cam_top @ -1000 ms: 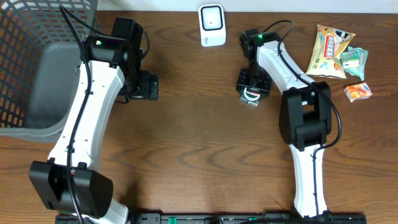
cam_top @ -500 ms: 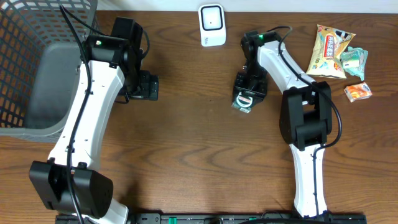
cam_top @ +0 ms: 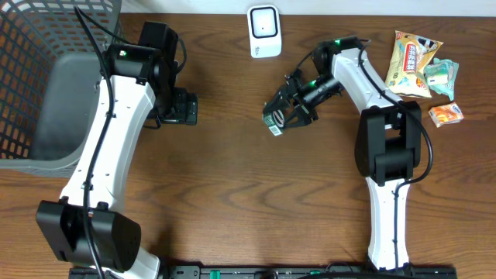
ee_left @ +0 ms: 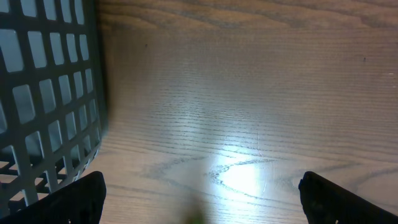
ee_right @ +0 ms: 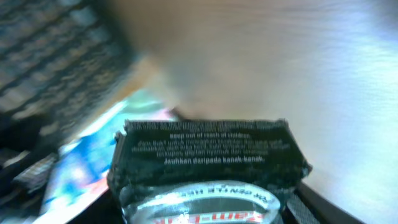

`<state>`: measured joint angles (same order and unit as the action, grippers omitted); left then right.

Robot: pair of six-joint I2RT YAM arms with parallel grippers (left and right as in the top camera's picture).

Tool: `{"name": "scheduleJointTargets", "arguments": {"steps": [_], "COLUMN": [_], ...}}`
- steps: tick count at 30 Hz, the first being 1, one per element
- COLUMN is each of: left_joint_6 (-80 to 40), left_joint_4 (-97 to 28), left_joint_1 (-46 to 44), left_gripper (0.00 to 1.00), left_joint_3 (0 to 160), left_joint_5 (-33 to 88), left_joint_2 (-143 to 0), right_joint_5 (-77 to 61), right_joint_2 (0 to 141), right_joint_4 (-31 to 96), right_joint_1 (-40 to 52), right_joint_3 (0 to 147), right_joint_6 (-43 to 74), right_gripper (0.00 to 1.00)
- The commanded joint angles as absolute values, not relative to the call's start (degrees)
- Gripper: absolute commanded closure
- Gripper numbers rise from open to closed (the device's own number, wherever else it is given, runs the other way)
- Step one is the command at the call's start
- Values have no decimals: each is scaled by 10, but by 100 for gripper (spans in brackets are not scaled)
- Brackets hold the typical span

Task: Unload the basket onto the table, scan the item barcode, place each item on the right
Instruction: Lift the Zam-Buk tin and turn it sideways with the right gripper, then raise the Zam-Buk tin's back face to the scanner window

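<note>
A: While the left pincer (cam_top: 183, 107) stays spread beside the basket (cam_top: 46, 46), what moved?
B: Right pincer (cam_top: 285, 113) swung left, pinching the box (cam_top: 273, 121) over the surface (cam_top: 232, 194), near the scanner (cam_top: 264, 31).
A: Materials?
B: Wood-grain surface; grey mesh basket; dark, stiff, flat-sided box.

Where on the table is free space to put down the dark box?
Bare wood lies between the left arm and the right arm, from the scanner to the near edge. Crowded: the far right corner with snack packets, and the left side with the basket.
</note>
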<state>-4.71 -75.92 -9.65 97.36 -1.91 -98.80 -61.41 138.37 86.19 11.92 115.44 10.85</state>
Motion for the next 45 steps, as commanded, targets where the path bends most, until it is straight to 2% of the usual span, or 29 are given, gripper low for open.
{"name": "scheduleJointTargets", "arguments": {"steps": [1, 8, 29, 33, 40, 45], "left_joint_6": [-52, -52, -52, -52, -52, -52], "left_joint_4": [-759, -759, -759, -759, -759, -759], "left_joint_1": [-95, -95, -95, -95, -95, -95], "left_gripper": [2, 2, 2, 2, 2, 2], "left_joint_3": [972, 972, 972, 972, 972, 972], "left_joint_5": [-28, -28, -28, -28, -28, -28], "left_joint_2": [-990, -990, -990, -990, -990, -990], "right_joint_5": [-827, -895, -855, -726, -365, -207], "right_joint_2": [1390, 1390, 1390, 1390, 1390, 1390], "right_joint_4": [893, 927, 919, 854, 716, 687], "right_joint_1": [113, 113, 115, 134, 185, 206], "right_joint_3": [1167, 1167, 1167, 1167, 1170, 1217], "right_joint_6": [37, 21, -28, -23, 202, 214], "right_gripper": [44, 44, 46, 46, 43, 44]}}
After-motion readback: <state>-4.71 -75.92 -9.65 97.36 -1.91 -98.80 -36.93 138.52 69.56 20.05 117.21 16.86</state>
